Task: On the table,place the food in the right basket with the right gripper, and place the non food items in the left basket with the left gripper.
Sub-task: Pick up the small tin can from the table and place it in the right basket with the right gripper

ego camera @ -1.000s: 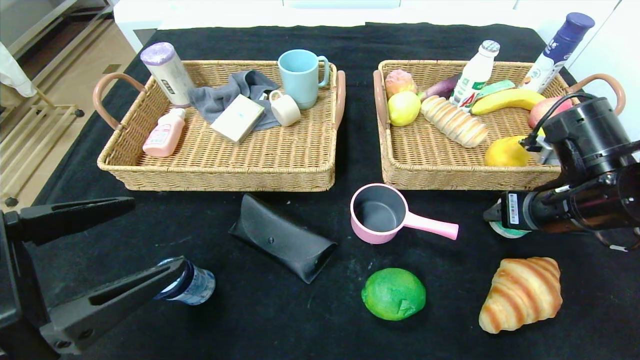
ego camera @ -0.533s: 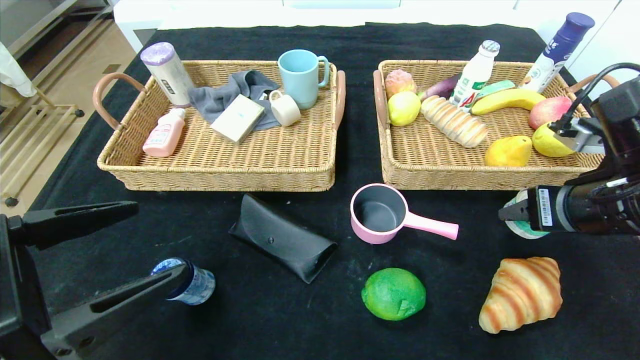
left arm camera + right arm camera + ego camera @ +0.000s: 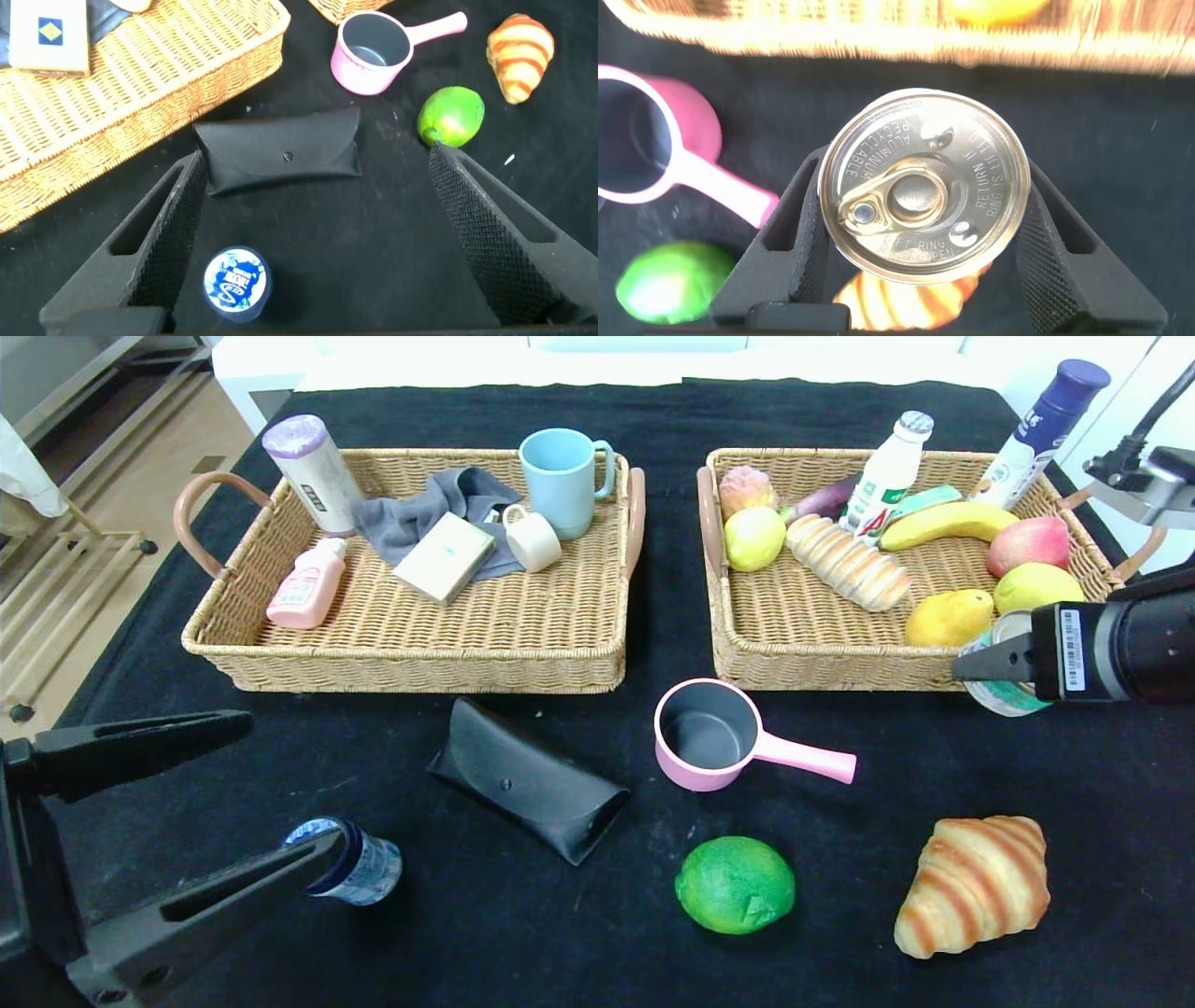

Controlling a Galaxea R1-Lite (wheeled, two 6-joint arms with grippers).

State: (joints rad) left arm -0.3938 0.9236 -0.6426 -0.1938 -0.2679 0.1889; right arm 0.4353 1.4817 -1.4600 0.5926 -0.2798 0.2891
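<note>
My right gripper [image 3: 991, 665] is shut on a ring-pull can [image 3: 1006, 695] [image 3: 924, 196] and holds it in the air by the front right rim of the right basket [image 3: 803, 667], which holds fruit, bread and bottles. My left gripper [image 3: 266, 793] is open near the table's front left, beside a small blue-capped bottle [image 3: 350, 863] [image 3: 236, 282]. On the cloth lie a black glasses case [image 3: 527, 779] [image 3: 283, 149], a pink pot [image 3: 714, 735] [image 3: 374, 54], a green fruit [image 3: 735, 884] [image 3: 450, 116] and a croissant [image 3: 973, 882] [image 3: 520, 54]. The left basket [image 3: 420, 667] holds cups, a cloth and bottles.
A blue-capped white bottle [image 3: 1041, 434] leans in the right basket's back right corner. A shelf [image 3: 56, 569] stands on the floor left of the table. Bare black cloth lies between the baskets and along the front edge.
My right gripper has lifted the can off the cloth and carried it back and to the right, up to the right basket's front rim. The left arm has barely moved.
</note>
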